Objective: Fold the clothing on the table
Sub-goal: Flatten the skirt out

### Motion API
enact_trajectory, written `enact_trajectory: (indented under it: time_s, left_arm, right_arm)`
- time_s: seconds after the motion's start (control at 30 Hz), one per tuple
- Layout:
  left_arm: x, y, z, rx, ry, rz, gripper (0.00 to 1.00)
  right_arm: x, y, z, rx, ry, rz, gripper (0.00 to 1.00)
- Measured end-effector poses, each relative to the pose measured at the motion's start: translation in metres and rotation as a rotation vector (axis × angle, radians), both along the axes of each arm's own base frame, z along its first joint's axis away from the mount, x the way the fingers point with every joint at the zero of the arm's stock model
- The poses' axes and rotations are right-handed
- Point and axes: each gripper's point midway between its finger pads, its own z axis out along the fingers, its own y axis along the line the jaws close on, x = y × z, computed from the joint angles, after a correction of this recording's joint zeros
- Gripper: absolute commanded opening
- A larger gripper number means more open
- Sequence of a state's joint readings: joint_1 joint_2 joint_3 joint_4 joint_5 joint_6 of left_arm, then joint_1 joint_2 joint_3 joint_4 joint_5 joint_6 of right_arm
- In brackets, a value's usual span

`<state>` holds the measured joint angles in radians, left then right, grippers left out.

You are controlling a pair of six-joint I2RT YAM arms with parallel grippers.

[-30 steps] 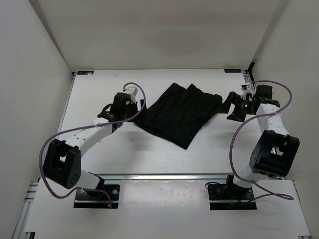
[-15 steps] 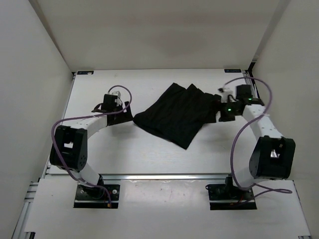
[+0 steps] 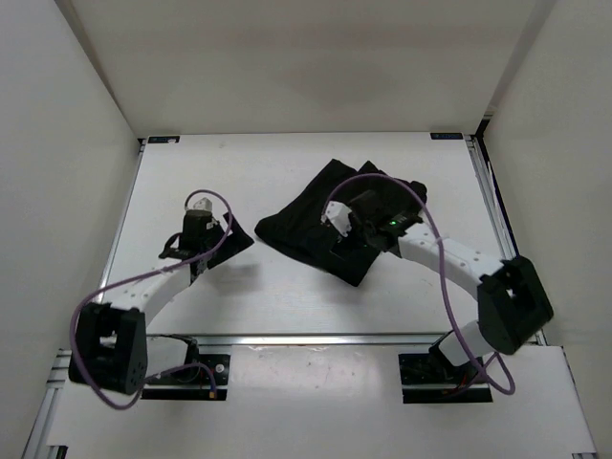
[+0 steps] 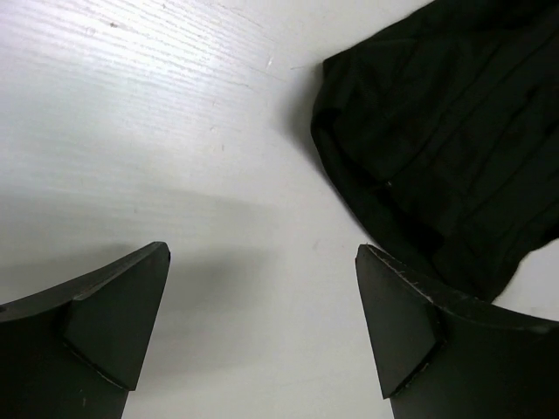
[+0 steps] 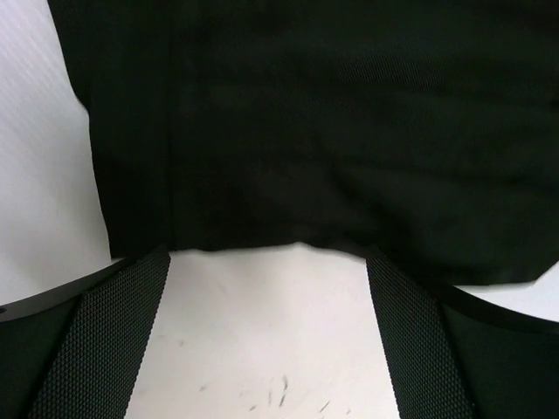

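On the white table (image 3: 191,172), right of centre and toward the far side, lies the clothing (image 3: 296,222): black, matte, spread at an angle, one corner pointing near, faint lengthwise creases.

Surface: matte white, with an aluminium rail (image 3: 316,338) along the near edge. Left wrist view shows fine streaks in the tabletop (image 4: 131,131). Right wrist view shows small scuff marks (image 5: 279,393).

Room: plain white walls (image 3: 67,191) close the table in on the left, far and right sides.

Left gripper (image 3: 235,245): low over the table, just left of the garment's left corner, jaws wide apart, only tabletop showing between them (image 4: 262,323).

Right gripper (image 3: 342,241): over the garment's near portion, jaws wide apart. The cloth's edge (image 5: 332,122) runs across just ahead of the fingers (image 5: 113,332), with white table between them. Whether it touches the cloth cannot be told.
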<state>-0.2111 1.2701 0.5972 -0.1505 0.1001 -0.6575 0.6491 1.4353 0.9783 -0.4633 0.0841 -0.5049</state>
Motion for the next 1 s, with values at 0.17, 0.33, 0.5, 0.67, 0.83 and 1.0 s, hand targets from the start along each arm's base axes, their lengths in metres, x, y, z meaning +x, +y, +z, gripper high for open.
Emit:
enact_trajectory:
  time_s: [0.17, 0.33, 0.5, 0.67, 0.83, 1.0]
  left_arm:
    - [-0.022, 0.01, 0.016, -0.069, -0.074, 0.081, 0.99]
    - [-0.043, 0.041, 0.014, -0.101, -0.096, 0.203, 0.98]
    - [-0.056, 0.065, 0.01, -0.107, -0.091, 0.288, 0.99]
    - [-0.067, 0.061, 0.007, -0.117, -0.071, 0.272, 0.99]
    - [-0.072, 0.061, 0.002, -0.111, -0.046, 0.259, 0.98]
    - [-0.075, 0.061, 0.001, -0.111, -0.037, 0.251, 0.98]
  right_arm:
    - [0.018, 0.049, -0.004, -0.031, -0.017, 0.105, 0.93]
    - [0.012, 0.097, 0.017, 0.048, -0.053, 0.222, 0.92]
    - [-0.005, 0.134, 0.036, 0.143, -0.048, 0.294, 0.92]
    - [-0.018, 0.14, 0.013, 0.137, 0.012, 0.283, 0.92]
    - [-0.015, 0.13, -0.017, 0.098, 0.081, 0.234, 0.89]
    - [-0.003, 0.121, -0.03, 0.086, 0.097, 0.174, 0.87]
